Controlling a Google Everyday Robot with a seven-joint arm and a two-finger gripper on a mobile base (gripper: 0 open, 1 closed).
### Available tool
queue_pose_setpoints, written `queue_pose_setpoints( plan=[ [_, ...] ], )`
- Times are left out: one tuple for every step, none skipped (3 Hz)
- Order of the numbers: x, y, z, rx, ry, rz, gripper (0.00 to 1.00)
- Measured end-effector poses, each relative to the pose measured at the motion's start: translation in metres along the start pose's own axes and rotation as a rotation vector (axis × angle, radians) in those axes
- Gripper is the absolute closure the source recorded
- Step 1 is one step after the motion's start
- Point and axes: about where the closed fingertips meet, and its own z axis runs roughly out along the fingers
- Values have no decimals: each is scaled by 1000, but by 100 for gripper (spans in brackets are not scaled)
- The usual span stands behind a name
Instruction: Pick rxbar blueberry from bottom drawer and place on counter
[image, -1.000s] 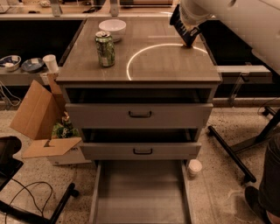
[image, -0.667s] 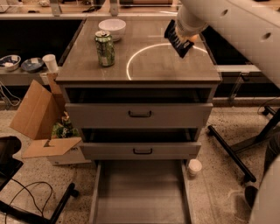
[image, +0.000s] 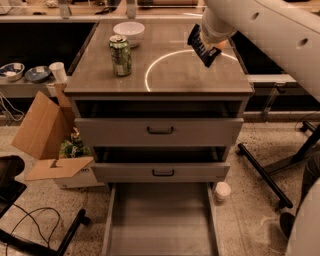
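Observation:
The rxbar blueberry (image: 201, 46), a dark blue glossy wrapper with white print, hangs tilted just above the right rear part of the counter (image: 175, 77), over the edge of the bright arc marking. My gripper (image: 210, 42) sits at the end of the white arm coming in from the upper right and is opening at the bar's upper end. The bottom drawer (image: 160, 220) is pulled out at the bottom of the view and shows a bare grey floor.
A green soda can (image: 120, 56) and a white bowl (image: 129, 33) stand on the counter's left rear. The two upper drawers stand slightly open. A cardboard box (image: 42, 132) lies left of the cabinet. A white cup (image: 222, 191) and black chair legs (image: 265, 180) are on the floor at right.
My gripper has lowered the blue bar a little over the counter's arc marking. The can, the bowl and the drawers have not moved.

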Motion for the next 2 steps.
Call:
queue_pose_setpoints(
  plan=[
    [0, 0, 0, 0, 0, 0, 28],
    [0, 0, 0, 0, 0, 0, 3]
  ],
)
